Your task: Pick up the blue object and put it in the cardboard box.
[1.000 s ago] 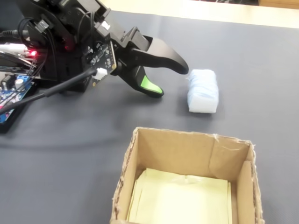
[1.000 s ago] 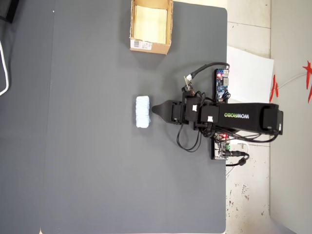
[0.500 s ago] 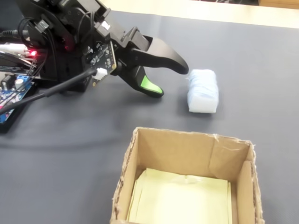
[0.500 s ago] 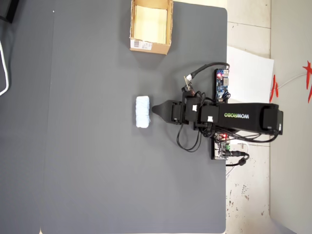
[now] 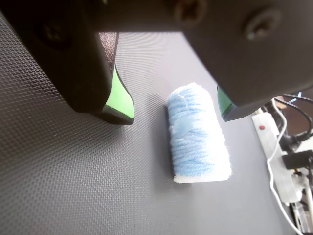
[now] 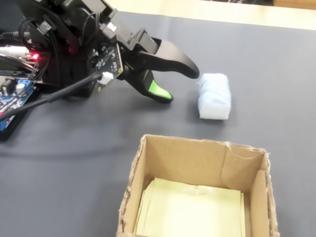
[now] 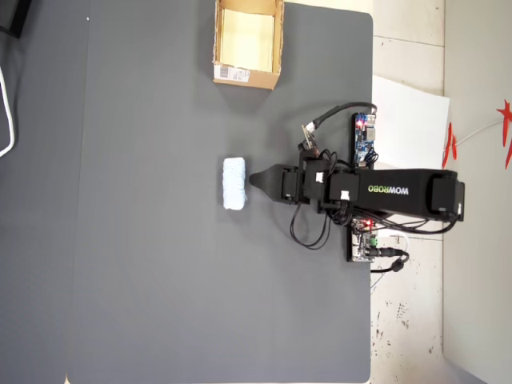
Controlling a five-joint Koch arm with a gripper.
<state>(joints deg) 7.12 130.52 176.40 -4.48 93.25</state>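
Note:
The blue object is a pale blue-white fuzzy oblong lump lying on the dark mat; it also shows in the fixed view and the overhead view. My gripper hovers just short of it, open, with green-padded fingertips spread wider than the lump and nothing between them. In the fixed view the gripper sits left of the lump, apart from it. The cardboard box stands in the foreground with a pale yellow inside; in the overhead view the box is at the top.
The arm's base, circuit boards and cables sit at the mat's right edge in the overhead view. A white power strip lies at the right of the wrist view. Dark mat stretches left and below.

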